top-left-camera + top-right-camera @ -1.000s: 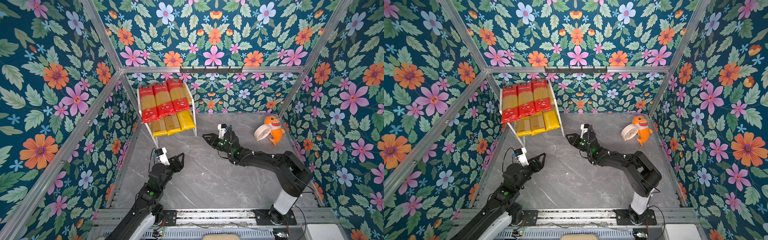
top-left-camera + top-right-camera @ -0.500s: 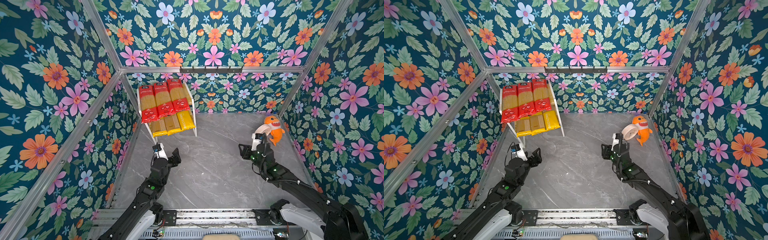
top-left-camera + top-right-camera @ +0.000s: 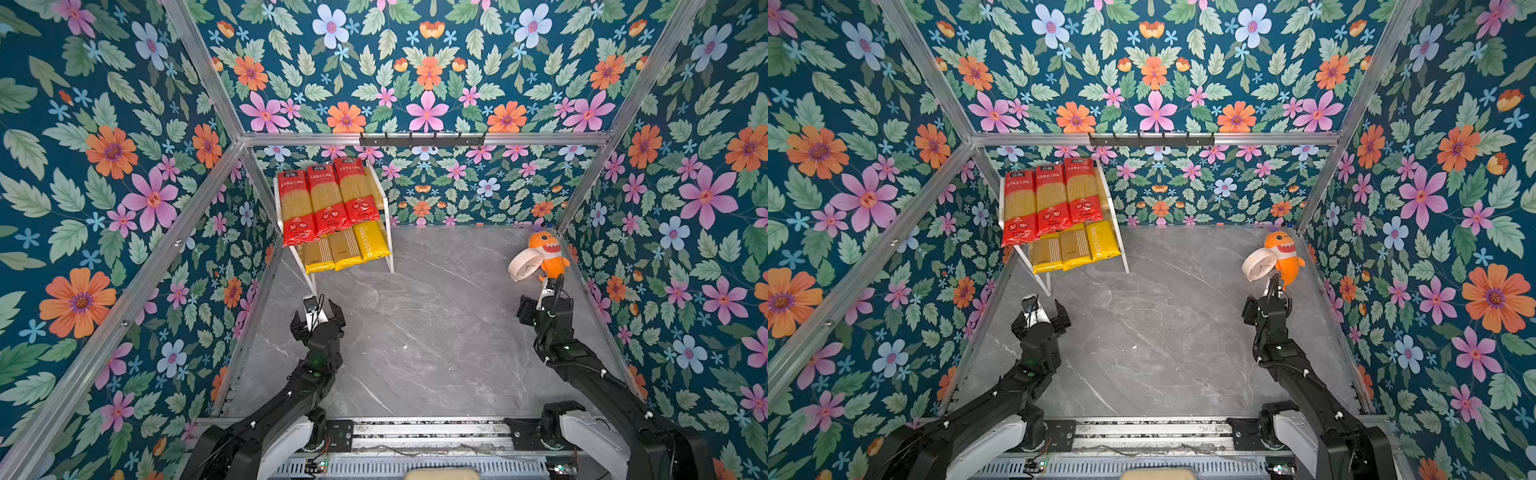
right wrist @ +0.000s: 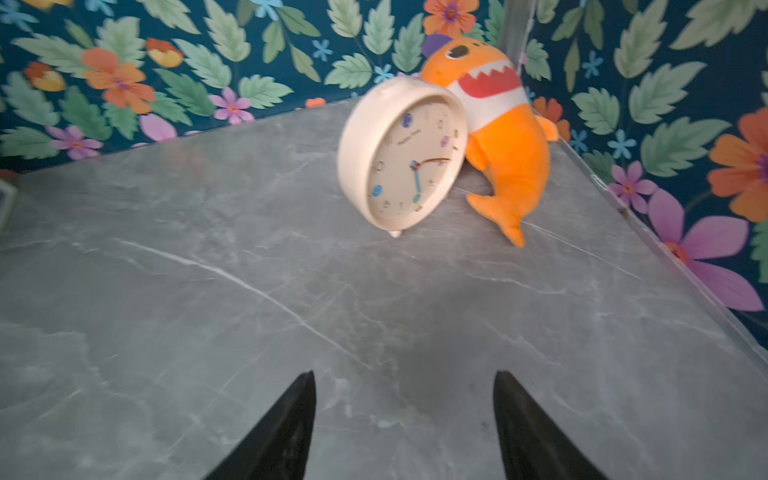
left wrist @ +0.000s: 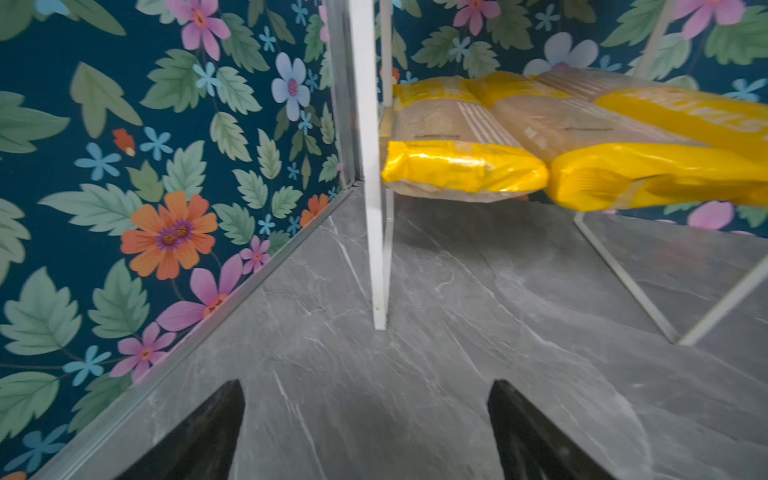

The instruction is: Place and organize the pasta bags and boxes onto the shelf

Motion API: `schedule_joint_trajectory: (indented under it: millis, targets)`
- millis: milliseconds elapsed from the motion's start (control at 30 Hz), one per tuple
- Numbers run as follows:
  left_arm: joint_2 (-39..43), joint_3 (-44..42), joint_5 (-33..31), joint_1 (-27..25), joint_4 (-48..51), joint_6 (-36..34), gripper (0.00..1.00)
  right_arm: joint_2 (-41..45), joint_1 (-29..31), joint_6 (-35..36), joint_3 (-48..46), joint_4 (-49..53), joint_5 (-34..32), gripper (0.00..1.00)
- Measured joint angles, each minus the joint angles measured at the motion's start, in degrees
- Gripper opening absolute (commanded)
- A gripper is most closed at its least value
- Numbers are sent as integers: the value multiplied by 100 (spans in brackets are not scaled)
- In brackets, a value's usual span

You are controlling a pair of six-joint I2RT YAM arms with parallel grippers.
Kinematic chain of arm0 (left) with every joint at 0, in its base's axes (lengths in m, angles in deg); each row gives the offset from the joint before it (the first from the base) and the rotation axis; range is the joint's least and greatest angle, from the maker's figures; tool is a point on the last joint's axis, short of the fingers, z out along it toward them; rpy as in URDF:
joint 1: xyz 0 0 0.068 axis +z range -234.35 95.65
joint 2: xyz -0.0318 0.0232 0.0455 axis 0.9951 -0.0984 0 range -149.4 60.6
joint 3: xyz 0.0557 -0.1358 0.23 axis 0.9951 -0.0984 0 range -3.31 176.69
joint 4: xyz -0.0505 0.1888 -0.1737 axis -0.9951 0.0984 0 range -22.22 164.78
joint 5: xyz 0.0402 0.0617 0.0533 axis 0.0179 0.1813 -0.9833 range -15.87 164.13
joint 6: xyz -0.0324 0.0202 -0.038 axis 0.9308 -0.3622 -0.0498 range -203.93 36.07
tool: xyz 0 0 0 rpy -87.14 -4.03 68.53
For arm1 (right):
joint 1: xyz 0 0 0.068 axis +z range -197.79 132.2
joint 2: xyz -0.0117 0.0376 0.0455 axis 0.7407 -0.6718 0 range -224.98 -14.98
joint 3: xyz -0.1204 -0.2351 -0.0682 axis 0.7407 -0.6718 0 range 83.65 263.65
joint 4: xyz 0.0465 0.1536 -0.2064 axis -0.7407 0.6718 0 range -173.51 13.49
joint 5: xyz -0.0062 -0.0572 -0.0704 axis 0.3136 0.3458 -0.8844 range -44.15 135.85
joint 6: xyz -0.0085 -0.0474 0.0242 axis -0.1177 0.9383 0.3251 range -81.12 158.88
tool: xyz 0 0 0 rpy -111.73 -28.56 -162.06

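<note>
Three red spaghetti packs [image 3: 324, 199] are laid on the upper tier of the shelf [image 3: 391, 266], with three yellow PASTATIME packs [image 3: 345, 247] below. The left fingers [image 5: 208, 432] and right fingers [image 4: 282, 432] are held apart, empty. Only the left wrist view reveals the yellow ends overhanging beside the frame leg [image 5: 376, 249], which could be knocked. Only the right wrist view reveals an alarm clock [image 4: 399, 158] propped against the plush shark [image 4: 507, 153], easily toppled.

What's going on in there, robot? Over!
Left gripper open, right gripper open, both empty. Red packs and yellow packs all on shelf. Clock, shark far right, clear of shelf.
</note>
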Motion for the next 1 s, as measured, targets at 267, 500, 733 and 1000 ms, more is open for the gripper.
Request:
schedule_joint_trajectory:
  millis: [267,500,733,1000]
  targets:
    - [-1141,-308,678,1045,-1436,-20,95,-763,-188,74,-492,-1537,-68,68]
    - [-2184,-85,1414,1386,-2566,-59,95,-1043,-286,382,-809,-2581,-85,68]
    - [-3241,-17,2048,1421,-3711,-560,94,-1587,-485,507,-1047,-3574,11,68]
    - [-3600,179,2413,1423,-4127,-804,93,-2192,-568,531,-966,-4212,308,68]
